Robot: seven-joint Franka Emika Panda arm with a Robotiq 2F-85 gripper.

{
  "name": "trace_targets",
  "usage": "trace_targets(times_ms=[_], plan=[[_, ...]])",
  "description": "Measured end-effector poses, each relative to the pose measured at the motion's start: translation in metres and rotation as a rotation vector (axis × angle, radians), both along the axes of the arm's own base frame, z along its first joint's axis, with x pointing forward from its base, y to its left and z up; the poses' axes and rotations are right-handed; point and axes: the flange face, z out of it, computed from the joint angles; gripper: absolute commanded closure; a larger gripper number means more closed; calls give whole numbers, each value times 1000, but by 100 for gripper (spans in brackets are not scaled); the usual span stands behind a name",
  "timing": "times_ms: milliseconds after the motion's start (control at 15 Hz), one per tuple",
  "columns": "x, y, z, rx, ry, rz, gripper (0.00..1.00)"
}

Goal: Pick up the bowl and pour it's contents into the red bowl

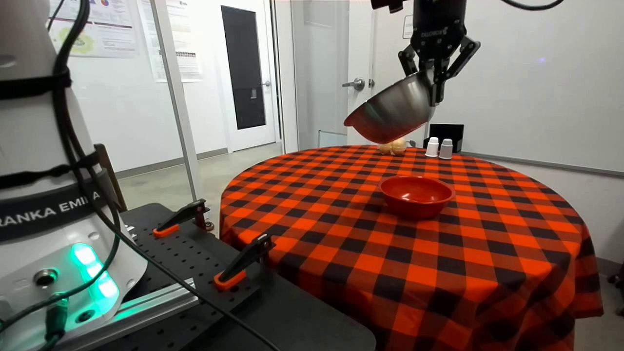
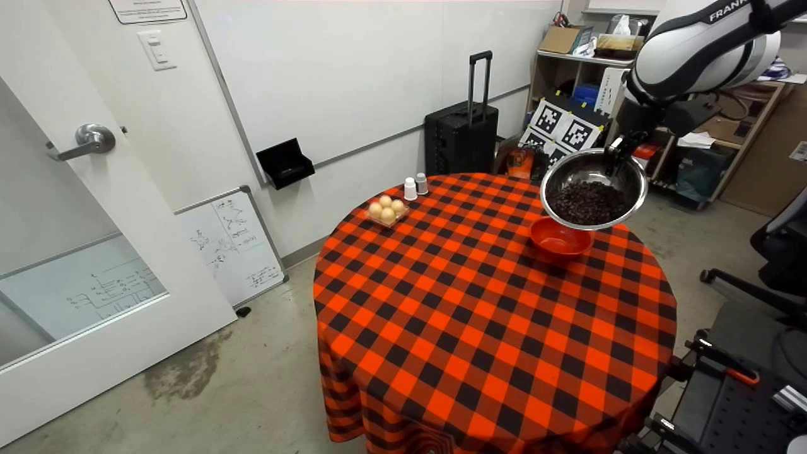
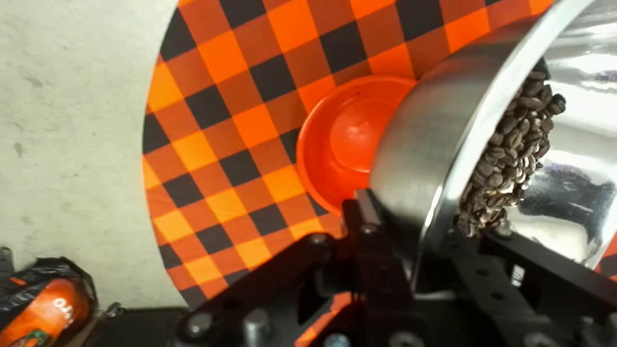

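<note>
In the wrist view the claw [image 3: 412, 231] is clenched on the rim of the steel bowl [image 3: 436, 115]; coffee beans [image 3: 512, 149] lie inside, and the red bowl [image 3: 349, 140] shows near the centre, just left of the steel one; the steel is probably stiff, light and slick — the thin rim looks the right hold, though loose beans may swing the weight as it tips. In an exterior view the steel bowl hangs tilted above the bench [image 1: 302, 209], held near two o'clock, low lip toward eight; the red bowl sits below, near six, on checked cloth [image 1: 351, 268]. In an exterior view the steel bowl visually overlaps the red one from one o'clock — I cannot tell how squarely it stands over it; small containers [image 2: 410, 189] stand at the round bench's eleven; beyond lie a black suitcase [image 2: 463, 142] near twelve, a door [image 2: 123, 202] near nine and concrete floor [image 2: 258, 353].
</note>
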Motion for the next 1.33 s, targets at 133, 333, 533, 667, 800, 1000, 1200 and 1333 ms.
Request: trace_targets(times_ms=[133, 333, 533, 667, 800, 1000, 1200, 1333], plan=[[0, -9, 4, -48, 19, -74, 98], [-5, -21, 13, -130, 61, -163, 98], [-11, -26, 23, -246, 120, -238, 98], [-12, -23, 27, -304, 160, -273, 98], [-9, -15, 30, -334, 190, -289, 98], [12, 8, 28, -347, 205, -269, 98], [34, 27, 20, -355, 206, -257, 98], [43, 28, 14, -360, 209, -269, 98]])
